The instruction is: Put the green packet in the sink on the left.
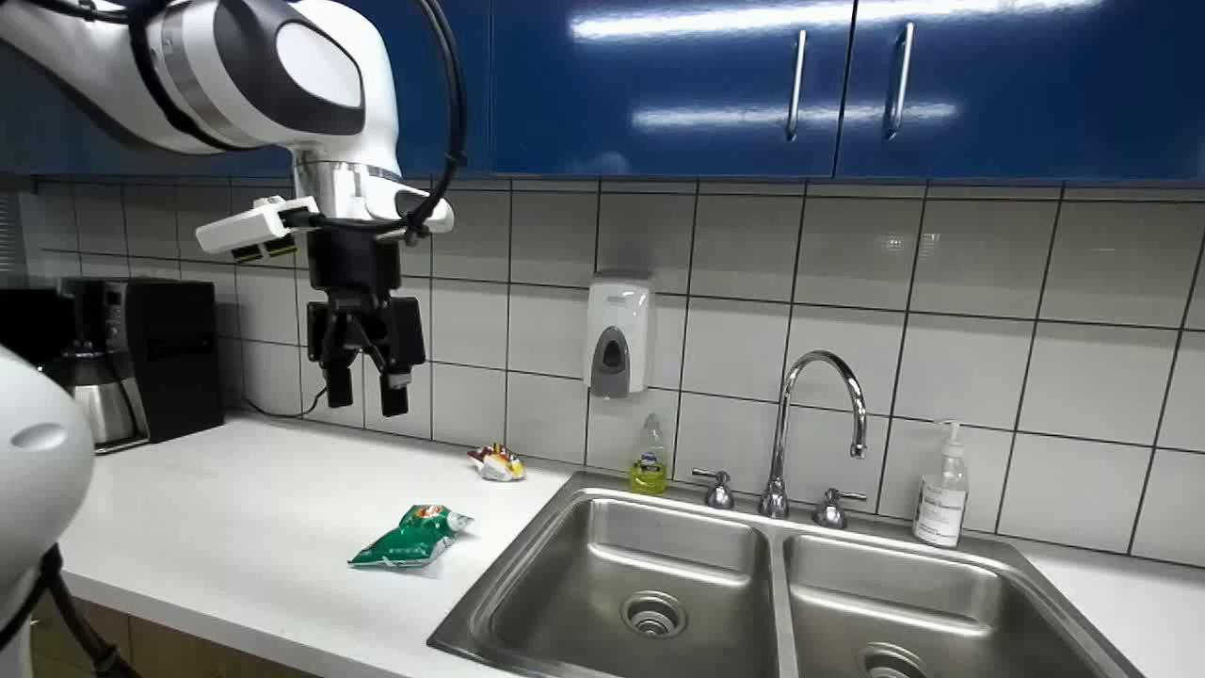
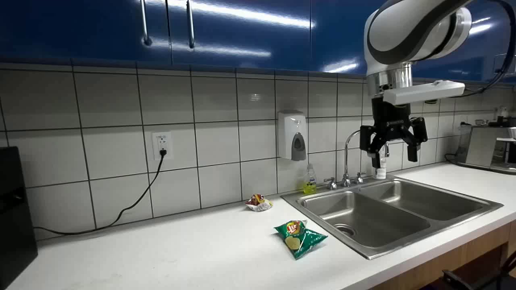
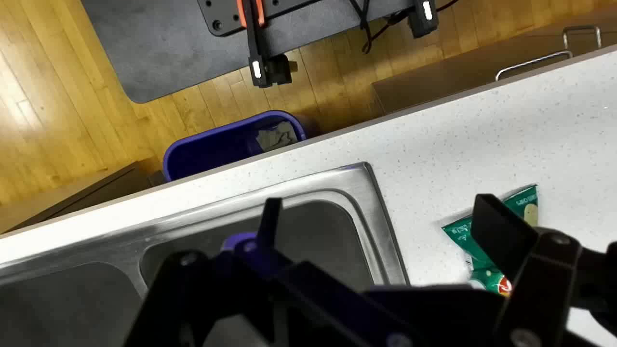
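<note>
Claw [image 1: 367, 395] is wide: fingers [image 2: 413, 154] well apart in all three views, just air between them. It points down and hangs well above the countertop [image 1: 216, 527], clear of the green packet [image 1: 407, 544]. Packet lies on the countertop just left of the sink [image 1: 778, 584] as both exterior views face it, near the rim but apart from it. Can't tell whether the claw is mostly over sink or countertop.

View diffs: wrist view has one finger overlapping the sink's left bowl and the other covering part of the packet. Both exterior views get the packet whole; its logo [image 2: 295, 228] reads clearly in an exterior view. Red-and-yellow bag [image 2: 259, 202] off the sink's back left corner: exterior views only. Blue bin [image 3: 212, 153] below the countertop edge, in front of the sink: wrist view only. Steel carafe [image 1: 111, 410] well left of the sink and drain [image 1: 891, 661] in the right bowl: in an exterior view. Wall outlet [image 2: 162, 141] with a plug [image 2: 163, 152] in it, left of the sink, and metal appliance [image 2: 479, 145] past the sink's right end: in an exterior view. Pump bottle [image 1: 940, 508] on the sink's back edge, toward the right, shows whole in an exterior view; the claw [image 2: 394, 158] hides part of it in an exterior view.
</note>
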